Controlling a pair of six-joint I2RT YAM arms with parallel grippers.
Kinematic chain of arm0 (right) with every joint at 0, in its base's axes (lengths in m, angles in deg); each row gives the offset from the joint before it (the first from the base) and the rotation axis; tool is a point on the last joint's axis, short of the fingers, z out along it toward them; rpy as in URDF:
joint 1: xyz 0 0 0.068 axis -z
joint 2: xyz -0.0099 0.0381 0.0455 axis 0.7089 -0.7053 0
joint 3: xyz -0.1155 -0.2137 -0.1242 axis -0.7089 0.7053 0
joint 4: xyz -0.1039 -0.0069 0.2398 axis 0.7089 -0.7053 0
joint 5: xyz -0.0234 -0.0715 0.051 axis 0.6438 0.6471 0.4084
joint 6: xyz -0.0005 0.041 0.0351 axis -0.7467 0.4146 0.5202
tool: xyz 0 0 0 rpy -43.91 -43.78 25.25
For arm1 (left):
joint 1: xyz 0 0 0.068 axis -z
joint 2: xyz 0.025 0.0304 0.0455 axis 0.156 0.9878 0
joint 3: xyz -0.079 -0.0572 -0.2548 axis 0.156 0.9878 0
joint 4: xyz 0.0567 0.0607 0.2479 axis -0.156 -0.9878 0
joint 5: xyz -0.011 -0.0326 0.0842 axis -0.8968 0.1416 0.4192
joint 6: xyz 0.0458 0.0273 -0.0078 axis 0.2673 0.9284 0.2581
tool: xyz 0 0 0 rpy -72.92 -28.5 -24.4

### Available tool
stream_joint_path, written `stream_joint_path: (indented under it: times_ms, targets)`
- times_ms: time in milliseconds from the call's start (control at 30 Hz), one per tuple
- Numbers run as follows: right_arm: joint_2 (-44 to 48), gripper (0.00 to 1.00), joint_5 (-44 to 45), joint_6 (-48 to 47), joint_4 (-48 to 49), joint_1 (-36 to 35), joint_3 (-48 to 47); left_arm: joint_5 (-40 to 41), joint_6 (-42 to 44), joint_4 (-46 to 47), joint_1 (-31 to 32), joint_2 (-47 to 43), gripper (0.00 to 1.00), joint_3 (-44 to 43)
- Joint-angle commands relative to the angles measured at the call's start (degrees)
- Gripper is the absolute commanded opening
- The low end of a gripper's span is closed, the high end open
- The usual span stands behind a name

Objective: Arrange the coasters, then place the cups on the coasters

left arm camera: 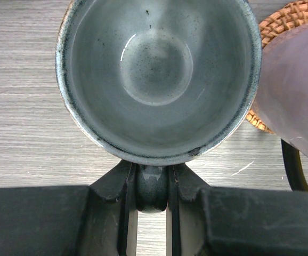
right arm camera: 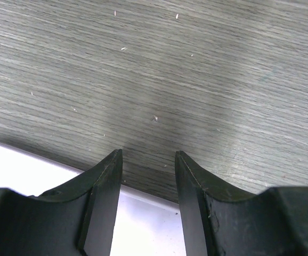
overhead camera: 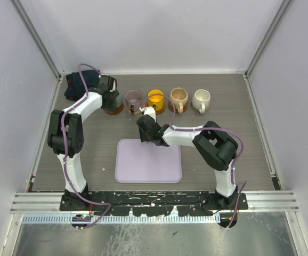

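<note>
While the right arm hangs over the middle of the tabletop (overhead camera: 239, 138), all the action is at the far left. The left claw (left arm camera: 152, 181) is pinched tight on the handle (left arm camera: 152, 191) of the grey-green cup (left arm camera: 156, 74), one finger on each side of it. From above, that cup sits over an orange-brown coaster (overhead camera: 113, 111) at the left end of the row. I can't tell if it's actually touching down or held just off it.

Next to it is the mauve cup (overhead camera: 133, 98), close enough that its side fills the right edge of the left wrist view, with a woven coaster (left arm camera: 282, 18) poking out from under it. Then come the yellow cup (overhead camera: 155, 98), the tan cup (overhead camera: 178, 97) and the cream cup (overhead camera: 201, 98), all lined up along the far side, brown discs showing beneath them.

The right claw (right arm camera: 146, 156) is roughly halfway open with nothing between its fingers. It's pointing down at bare wood grain just past the far edge of the lavender tray (overhead camera: 148, 162), well apart from the cups.
</note>
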Motion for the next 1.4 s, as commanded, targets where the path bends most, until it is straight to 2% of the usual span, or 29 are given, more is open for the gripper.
stream_joint_path:
  times_ms: [0,633,700,800,900,1033,1367]
  targets:
    - [1.19,0.50,0.75,1.12,-4.95,-0.17,1.77,0.23,-0.37,2.07,-0.79,-1.52,0.03,-3.90]
    - [-0.02,0.50,0.29,1.55,-4.91,-0.20,1.41,-1.04,-1.15,0.84,-1.07,-0.51,0.06,-3.54]
    - [-0.08,0.50,0.26,1.56,-4.90,-0.17,1.38,-1.30,-1.37,1.14,-1.06,-0.51,0.10,-3.25]
    - [-0.29,0.50,0.08,1.41,-4.90,-0.18,1.19,-1.56,-1.59,1.37,-1.07,-0.60,0.30,-2.86]
    - [-0.38,0.50,0.11,1.45,-4.91,-0.17,1.25,-1.50,-1.77,1.46,-1.03,-0.73,0.39,-2.43]
    - [-0.55,0.50,-0.02,1.41,-4.92,-0.16,1.23,-1.48,-2.12,1.95,-1.03,-1.11,0.45,-1.43]
    - [-0.04,0.50,-0.11,1.73,-4.90,-0.25,1.68,-1.24,-2.12,2.41,-1.06,-2.88,0.47,1.24]
